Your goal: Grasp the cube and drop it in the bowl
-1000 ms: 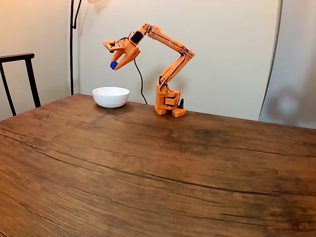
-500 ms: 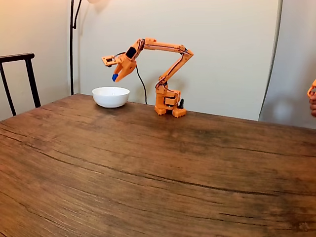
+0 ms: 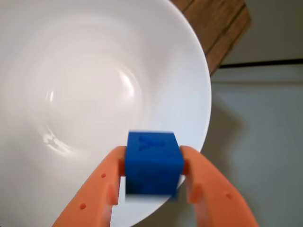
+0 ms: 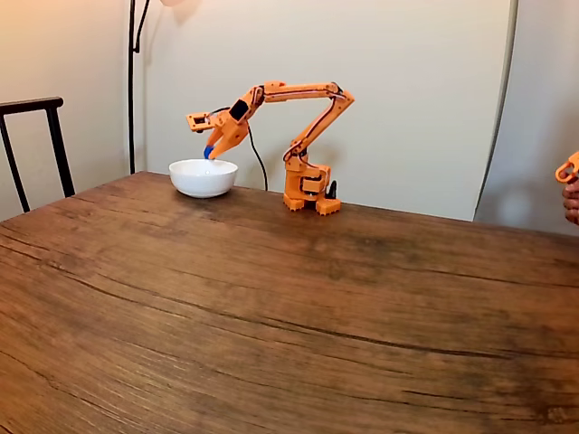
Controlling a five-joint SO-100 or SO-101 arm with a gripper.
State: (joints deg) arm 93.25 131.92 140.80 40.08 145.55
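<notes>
The bright-blue cube (image 3: 154,163) is pinched between my two orange fingers; my gripper (image 3: 154,165) is shut on it. Directly beneath it in the wrist view lies the glossy white bowl (image 3: 90,94), the cube hanging over its near rim. In the fixed view the orange arm reaches left from its base, and the gripper (image 4: 210,152) holds the cube (image 4: 209,152) just above the bowl (image 4: 203,177), which stands at the table's far left.
The arm's orange base (image 4: 308,192) stands right of the bowl on the wooden table (image 4: 289,316). A dark chair (image 4: 36,136) and a lamp pole (image 4: 132,81) are at the left. A hand with an orange part (image 4: 570,185) shows at the right edge.
The arm has lowered and stretched left, bringing the gripper with the cube down to just above the bowl. A hand has appeared at the right edge.
</notes>
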